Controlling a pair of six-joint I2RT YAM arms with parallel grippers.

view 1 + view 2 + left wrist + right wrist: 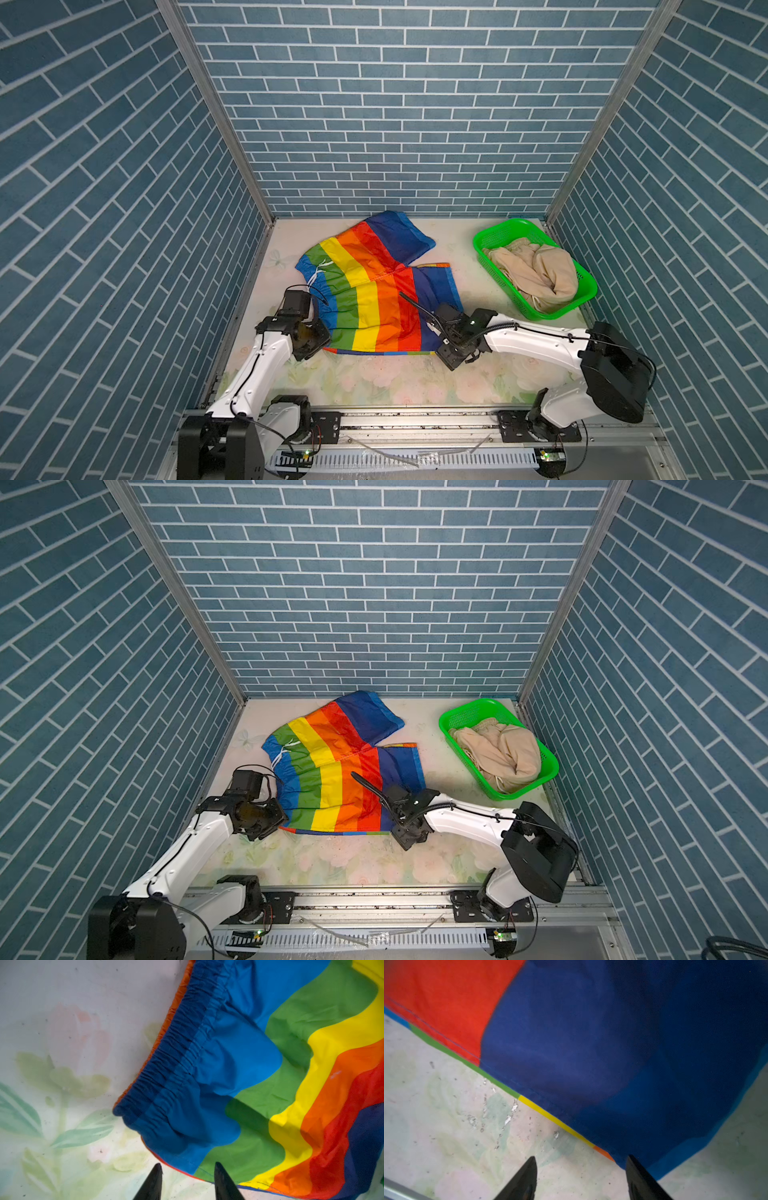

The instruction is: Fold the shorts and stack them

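the rainbow-striped shorts (365, 282) lie spread flat on the floral worktop (415, 382), left of its middle. their gathered blue waistband (166, 1076) faces the left edge and the two legs point toward the right edge. a white drawstring (318, 266) lies on the blue band near the back end of the waist. the beige shorts (536, 270) sit crumpled in the green basket (498, 235), which stands at the back right corner, well apart from the striped pair.

the left claw (188, 1164) is at the near end of the waistband. its fingers (223, 1180) are spread, with the cloth's corner edge just ahead of them and nothing pinched between. one fingertip overlaps the green stripe in the left wrist view; whether it touches the cloth cannot be told.

the right claw (581, 1157) is at the near right corner of the near leg, also spread and holding nothing. one finger (639, 1178) is at the tip of the dark blue corner and the other is over bare worktop. a thin strip of green, yellow and orange shows beneath the leg's near edge.
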